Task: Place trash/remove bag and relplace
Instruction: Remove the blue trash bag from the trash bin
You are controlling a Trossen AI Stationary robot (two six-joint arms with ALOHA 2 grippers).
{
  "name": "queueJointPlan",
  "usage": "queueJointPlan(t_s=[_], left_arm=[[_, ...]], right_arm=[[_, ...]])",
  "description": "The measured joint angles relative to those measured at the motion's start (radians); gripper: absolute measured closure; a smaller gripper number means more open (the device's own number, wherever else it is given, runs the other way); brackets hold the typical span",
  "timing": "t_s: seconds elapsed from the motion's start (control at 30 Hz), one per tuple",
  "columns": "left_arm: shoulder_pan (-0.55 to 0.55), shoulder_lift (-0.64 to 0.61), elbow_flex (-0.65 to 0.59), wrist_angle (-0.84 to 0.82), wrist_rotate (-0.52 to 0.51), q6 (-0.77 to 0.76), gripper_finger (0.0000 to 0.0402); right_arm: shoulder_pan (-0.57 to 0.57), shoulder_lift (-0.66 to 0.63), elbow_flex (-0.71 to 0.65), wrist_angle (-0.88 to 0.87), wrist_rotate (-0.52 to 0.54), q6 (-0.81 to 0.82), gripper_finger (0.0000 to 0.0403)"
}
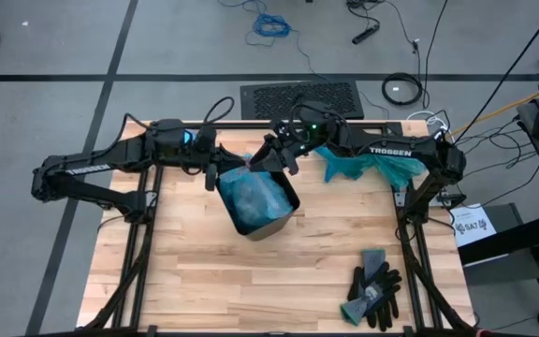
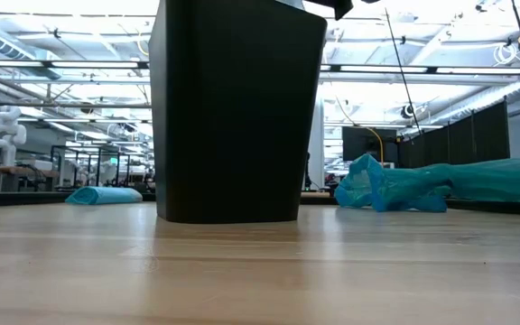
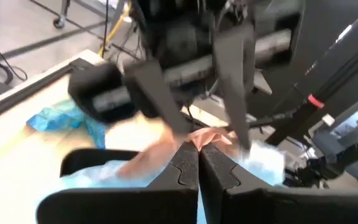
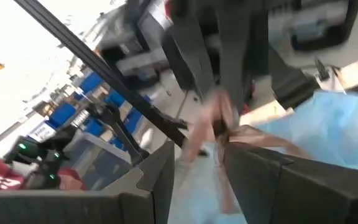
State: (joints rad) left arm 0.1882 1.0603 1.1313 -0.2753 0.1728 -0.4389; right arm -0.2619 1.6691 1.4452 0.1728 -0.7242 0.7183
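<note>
A black bin (image 1: 268, 213) (image 2: 237, 108) stands mid-table, lined with the pale blue bag (image 1: 251, 197). Both grippers meet above its far rim. My left gripper (image 1: 223, 174) (image 3: 197, 163) comes from the left and is shut on the bag's pinkish-brown drawstring. My right gripper (image 1: 284, 157) (image 4: 197, 177) comes from the right and is open, its fingers (image 3: 236, 93) standing on either side of the same drawstring (image 4: 221, 124). Whether they touch it I cannot tell. The pale blue bag also shows below the fingers in the right wrist view (image 4: 334, 124). My left gripper pinches the bag's pinkish-brown drawstring between its two fingertips. The fingers come level from the table's left. The drawstring sticks out beyond the tips, clear of the table, over the lined bin.
A darker teal-green plastic bag (image 1: 372, 167) (image 2: 441, 185) lies on the table right of the bin under my right arm. Black-and-grey gloves (image 1: 374, 288) lie near the front right corner. A pale blue bundle (image 2: 105, 194) shows far left in the low view.
</note>
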Motion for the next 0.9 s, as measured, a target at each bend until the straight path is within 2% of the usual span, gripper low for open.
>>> queueJointPlan(t_s=[0.33,0.63,0.77,0.9], left_arm=[[0.023,0.0,0.001,-0.002,-0.005,0.0,0.0401],[0.022,0.0,0.001,-0.023,-0.005,0.0,0.0401],[0.023,0.0,0.001,-0.024,-0.005,0.0,0.0401],[0.022,-0.005,0.0,-0.024,-0.004,0.001,0.0386]], right_arm=[[0.0,0.003,-0.002,0.012,0.042,-0.031,0.0336],[-0.006,0.003,-0.002,0.071,0.047,-0.032,0.0362],[-0.006,0.003,-0.002,0.07,0.047,-0.056,0.0394],[-0.006,0.002,-0.002,0.07,0.047,-0.058,0.04]])
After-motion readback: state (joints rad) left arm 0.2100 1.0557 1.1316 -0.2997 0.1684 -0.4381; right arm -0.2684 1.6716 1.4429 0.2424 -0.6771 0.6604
